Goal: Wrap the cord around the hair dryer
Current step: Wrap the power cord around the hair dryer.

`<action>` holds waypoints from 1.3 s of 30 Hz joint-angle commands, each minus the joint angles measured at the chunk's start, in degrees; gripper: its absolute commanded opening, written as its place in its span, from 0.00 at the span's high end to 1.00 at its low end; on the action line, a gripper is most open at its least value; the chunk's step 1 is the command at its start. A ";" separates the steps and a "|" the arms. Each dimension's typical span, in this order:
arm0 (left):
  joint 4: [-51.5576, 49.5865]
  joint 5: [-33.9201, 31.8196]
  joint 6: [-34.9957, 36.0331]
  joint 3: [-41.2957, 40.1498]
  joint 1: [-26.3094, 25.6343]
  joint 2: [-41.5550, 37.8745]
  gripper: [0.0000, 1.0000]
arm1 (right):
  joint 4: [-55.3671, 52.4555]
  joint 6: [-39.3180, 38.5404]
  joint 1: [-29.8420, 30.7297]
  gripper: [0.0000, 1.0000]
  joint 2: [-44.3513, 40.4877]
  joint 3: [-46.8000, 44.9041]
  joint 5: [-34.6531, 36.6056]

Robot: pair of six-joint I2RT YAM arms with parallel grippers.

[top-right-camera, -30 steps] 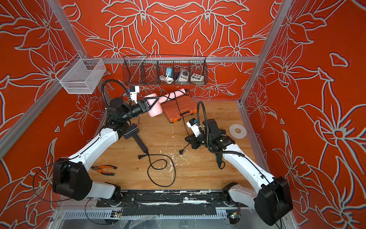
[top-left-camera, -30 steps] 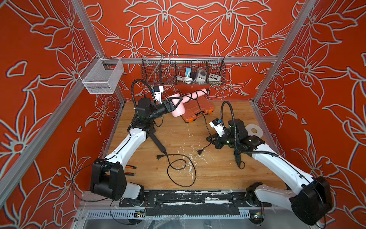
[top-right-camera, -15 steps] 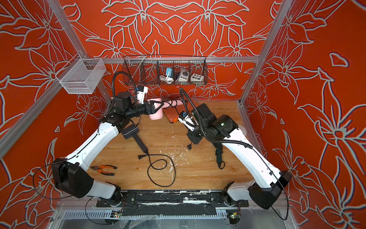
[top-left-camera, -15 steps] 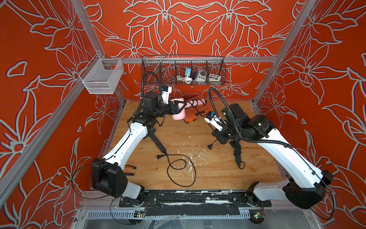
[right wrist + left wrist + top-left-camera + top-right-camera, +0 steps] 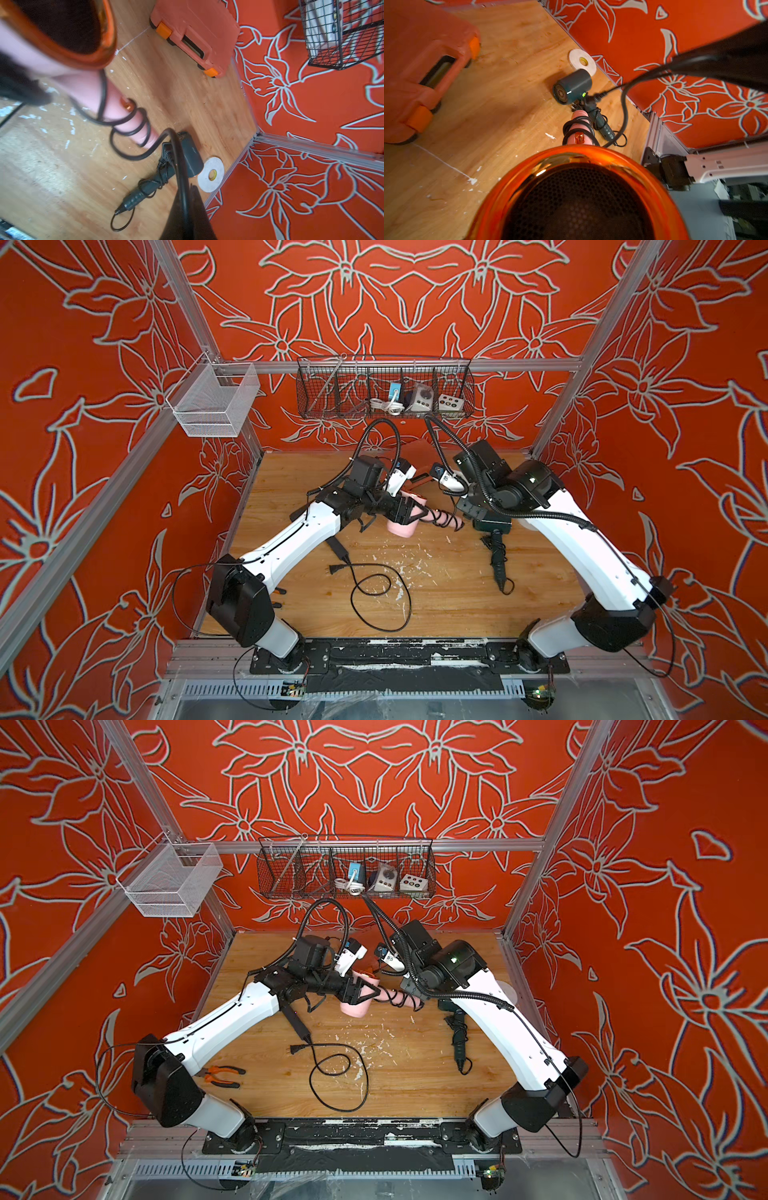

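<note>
The pink hair dryer [image 5: 400, 527] [image 5: 354, 1009] hangs above the middle of the table. My left gripper [image 5: 409, 512] [image 5: 360, 992] is shut on its barrel, and its copper rear grille [image 5: 577, 197] fills the left wrist view. The handle [image 5: 446, 519] [image 5: 578, 124] [image 5: 128, 124] points toward the right arm, with several turns of the black cord [image 5: 625, 108] [image 5: 180, 166] around it. My right gripper [image 5: 415, 995] [image 5: 185, 207] is shut on the cord just past the handle's end. In the top views the right arm mostly hides it.
A dark teal hair dryer [image 5: 494, 531] [image 5: 573, 87] lies wrapped on the table under the right arm, beside a white tape roll [image 5: 211, 173]. An orange tool case [image 5: 415, 62] sits at the back. A black hair dryer with loose cable and pliers [image 5: 222, 1075] lie front left.
The left gripper has carried the pink dryer from the back by the case toward the table's middle. The right arm has swung up and back with the cord to the handle's end.
</note>
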 commanded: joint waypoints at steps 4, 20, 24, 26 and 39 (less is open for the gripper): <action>0.61 13.06 3.52 -2.08 -2.49 -4.92 1.00 | 14.00 -8.52 -2.25 1.00 -1.50 -2.42 -5.16; 34.23 30.52 -17.65 -8.20 -0.79 -12.93 1.00 | 30.57 3.49 -18.24 1.00 -1.93 -21.78 -59.80; 42.65 30.99 -24.87 -7.80 1.67 -12.47 1.00 | 35.00 8.66 -20.01 0.96 -1.10 -24.99 -64.79; 46.24 30.57 -27.84 -8.05 2.92 -12.25 1.00 | 38.15 11.17 -20.97 0.86 -1.16 -27.44 -66.15; 58.04 23.23 -38.30 -7.20 10.21 -12.27 1.00 | 55.95 24.22 -24.21 0.77 -3.03 -40.75 -72.38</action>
